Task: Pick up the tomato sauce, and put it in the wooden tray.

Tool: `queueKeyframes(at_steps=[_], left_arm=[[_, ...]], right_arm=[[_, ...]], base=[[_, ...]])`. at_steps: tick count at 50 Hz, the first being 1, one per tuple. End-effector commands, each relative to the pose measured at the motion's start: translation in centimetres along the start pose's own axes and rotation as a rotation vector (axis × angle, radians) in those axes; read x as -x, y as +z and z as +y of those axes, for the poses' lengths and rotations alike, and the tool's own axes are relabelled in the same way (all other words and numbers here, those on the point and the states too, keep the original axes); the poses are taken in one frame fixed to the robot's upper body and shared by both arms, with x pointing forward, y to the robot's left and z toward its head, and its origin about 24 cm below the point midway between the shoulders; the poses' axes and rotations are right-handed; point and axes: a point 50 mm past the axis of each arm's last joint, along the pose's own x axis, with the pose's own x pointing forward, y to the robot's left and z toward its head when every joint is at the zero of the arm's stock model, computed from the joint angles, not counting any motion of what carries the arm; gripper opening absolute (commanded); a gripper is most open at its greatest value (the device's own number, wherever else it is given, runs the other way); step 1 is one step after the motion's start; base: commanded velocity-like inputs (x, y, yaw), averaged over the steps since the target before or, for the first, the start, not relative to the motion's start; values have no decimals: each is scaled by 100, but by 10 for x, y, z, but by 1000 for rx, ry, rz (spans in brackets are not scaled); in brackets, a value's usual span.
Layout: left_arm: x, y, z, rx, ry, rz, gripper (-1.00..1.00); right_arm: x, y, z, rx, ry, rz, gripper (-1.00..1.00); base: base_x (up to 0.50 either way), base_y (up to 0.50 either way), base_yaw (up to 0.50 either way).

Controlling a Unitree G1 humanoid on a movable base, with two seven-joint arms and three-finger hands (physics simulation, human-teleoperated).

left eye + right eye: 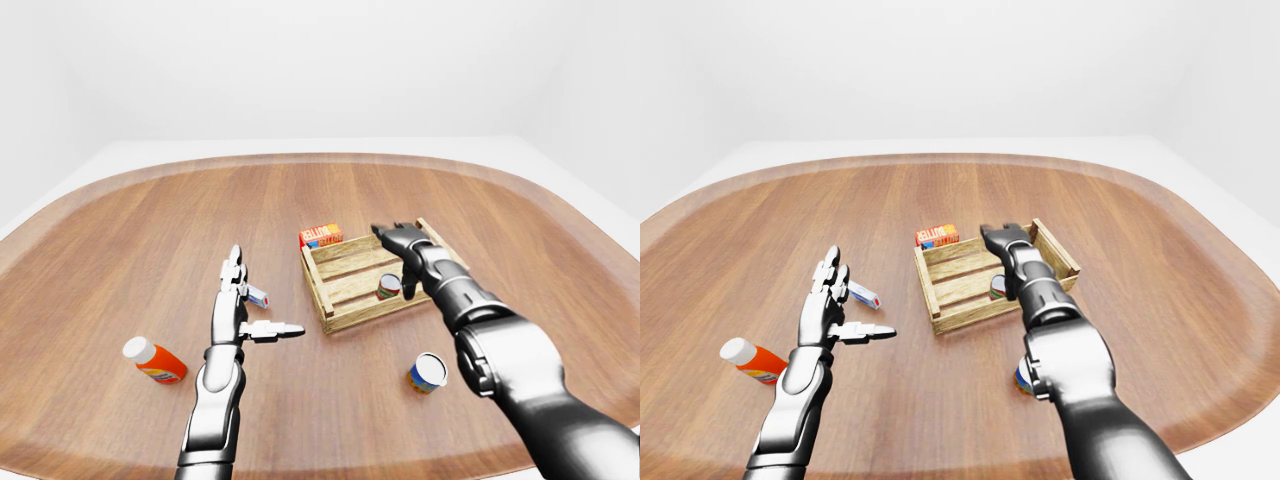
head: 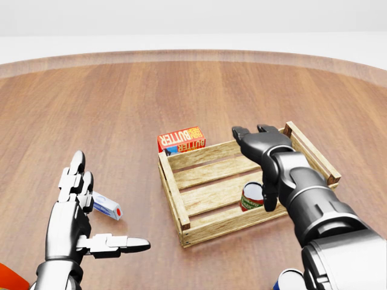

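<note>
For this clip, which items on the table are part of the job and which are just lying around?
Job items:
- tomato sauce can, lying in the tray
- wooden tray
- right hand, open over the tray

Lying about:
- butter box
- small white tube
- orange bottle
- blue-and-yellow cup
- left hand, open, idle

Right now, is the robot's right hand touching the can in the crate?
Touching. The head view shows the right hand open above the crate's far slat, with its thumb against the can.
</note>
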Motion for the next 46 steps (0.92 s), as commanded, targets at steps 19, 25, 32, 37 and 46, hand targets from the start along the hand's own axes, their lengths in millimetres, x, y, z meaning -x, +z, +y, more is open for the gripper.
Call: queueKeyframes(at_steps=[19, 25, 32, 37, 46], left_arm=[[0, 0, 0, 1, 1, 0, 100], [0, 0, 0, 0, 0, 1, 100], [0, 0, 0, -1, 0, 1, 100], [0, 0, -1, -1, -1, 2, 100], [0, 0, 0, -1, -1, 2, 100]], right_arm=[[5, -6, -53, 25, -141, 17, 100], [13, -13, -90, 42, -226, 36, 100], [19, -17, -109, 40, -272, 46, 100], [21, -19, -116, 41, -289, 50, 100], [31, -15, -146, 58, -363, 44, 100]], base=[[0, 0, 0], [0, 0, 0], [0, 0, 0], [0, 0, 0], [0, 0, 0]])
